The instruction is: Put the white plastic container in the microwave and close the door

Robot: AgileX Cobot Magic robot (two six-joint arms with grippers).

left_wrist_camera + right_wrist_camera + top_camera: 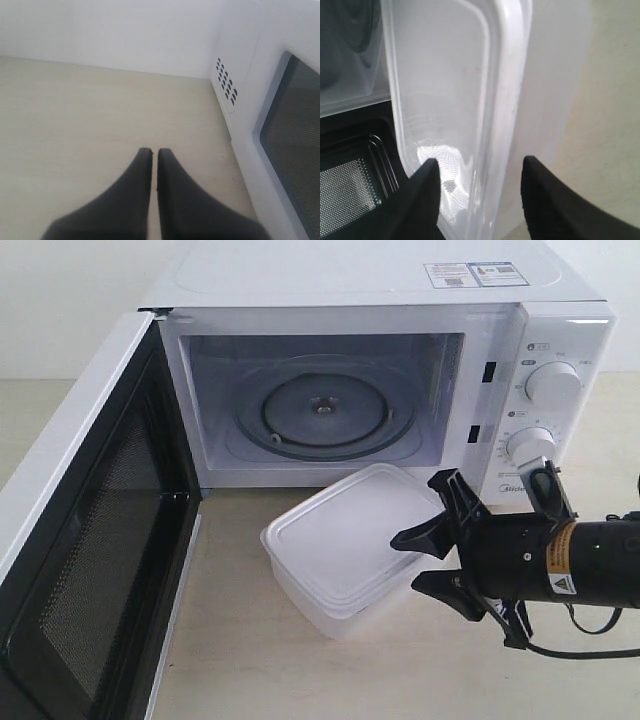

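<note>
The white plastic container [345, 545] sits lidded on the table just in front of the microwave [560, 330], whose cavity shows a glass turntable [320, 410]. The door [90, 540] is swung wide open at the left. My right gripper [405, 560] is open and straddles the container's right edge, one finger over the lid and one down its side. In the right wrist view the container's rim [505, 100] runs between the fingers [427, 185] with gaps on both sides. My left gripper [150, 152] is shut and empty above bare table, beside the door's outer face [295, 125].
The microwave's two dials [552, 385] are just above my right arm. Vent holes [226, 82] mark the microwave's left side. The open door takes up the left of the table; light table surface [260, 660] lies between door and container.
</note>
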